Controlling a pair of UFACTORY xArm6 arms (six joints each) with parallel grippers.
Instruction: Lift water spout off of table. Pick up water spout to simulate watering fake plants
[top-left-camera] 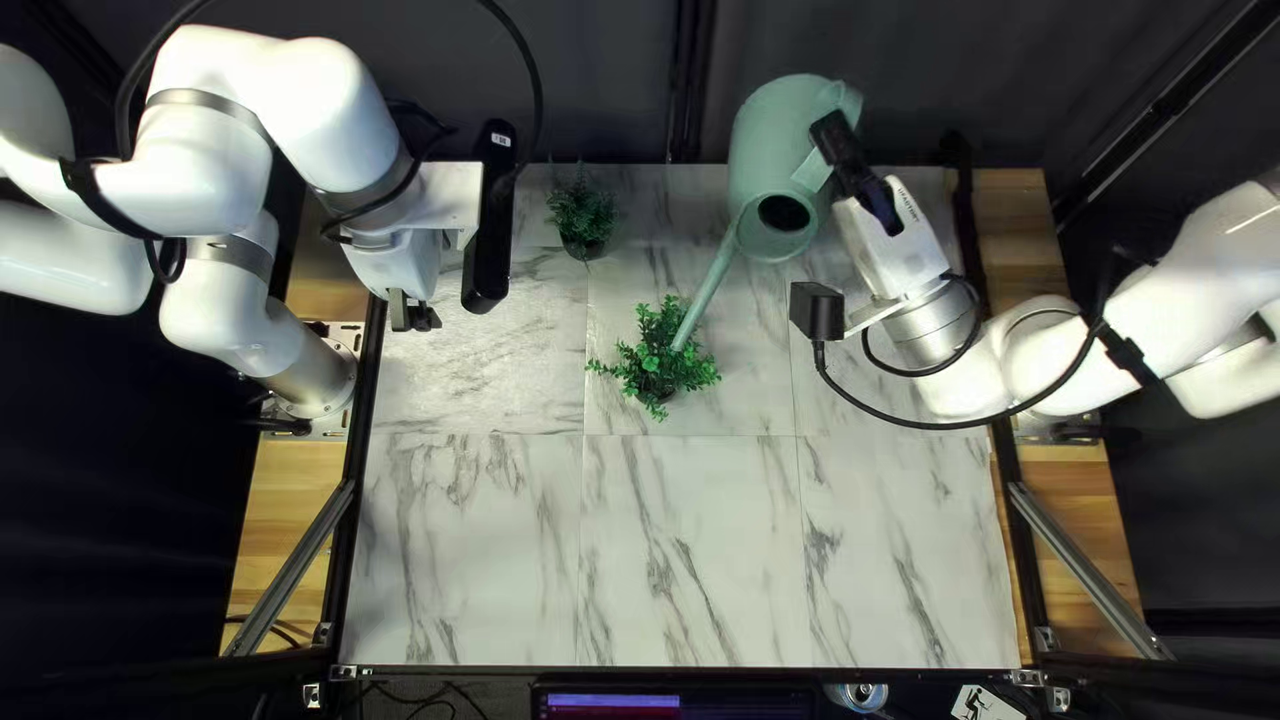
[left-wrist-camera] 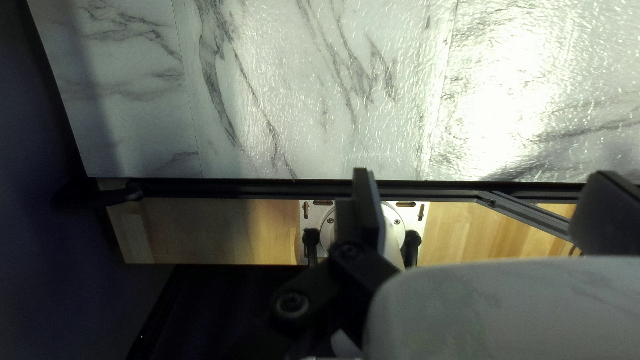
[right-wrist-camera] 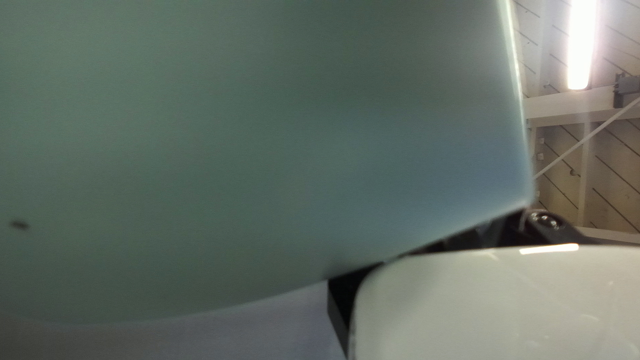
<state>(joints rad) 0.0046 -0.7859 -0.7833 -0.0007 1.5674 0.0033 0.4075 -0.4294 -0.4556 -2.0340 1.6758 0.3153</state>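
A mint-green watering can (top-left-camera: 775,160) hangs above the table's far side, tilted so that its long spout (top-left-camera: 705,300) slopes down. The spout's tip is over a small green fake plant (top-left-camera: 655,360) near the table's middle. My right gripper (top-left-camera: 835,140) is shut on the can's handle at its upper right. In the right wrist view the can's body (right-wrist-camera: 250,150) fills nearly everything and hides most of the fingers. My left gripper (left-wrist-camera: 480,195) stands open with nothing in it over the table's left edge, one finger (left-wrist-camera: 365,210) over the black rail.
A second small fake plant (top-left-camera: 583,215) stands near the far edge, left of the can. Black frame rails (top-left-camera: 350,480) and wooden strips (top-left-camera: 1070,500) border the marble table top (top-left-camera: 690,540) on both sides. My left arm's base (top-left-camera: 300,390) sits at the left edge.
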